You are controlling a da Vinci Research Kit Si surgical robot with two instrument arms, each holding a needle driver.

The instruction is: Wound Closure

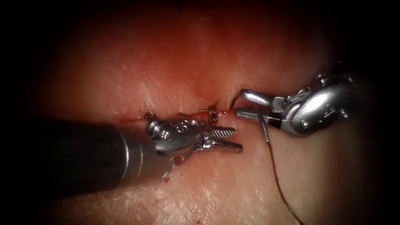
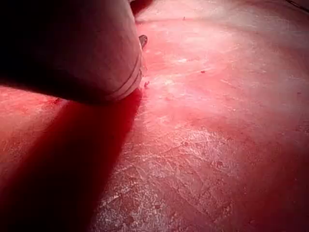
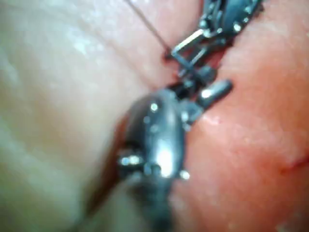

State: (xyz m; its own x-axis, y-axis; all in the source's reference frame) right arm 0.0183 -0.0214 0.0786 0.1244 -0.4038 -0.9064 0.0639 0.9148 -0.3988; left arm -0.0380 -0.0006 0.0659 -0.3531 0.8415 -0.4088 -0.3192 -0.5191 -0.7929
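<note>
The left claw (image 1: 227,139) sat just below the cut (image 1: 183,114) in the tissue (image 1: 175,62), jaws parted a bit and holding nothing, probably parked close to help out. The right claw (image 1: 246,105) was at the cut's right end, jaws apart, with the thread (image 1: 275,166) running past it toward the lower right; couldn't tell if it actually gripped it. Couldn't pick out the needle for sure, though a small knot (image 1: 212,116) sat on the cut.
</note>
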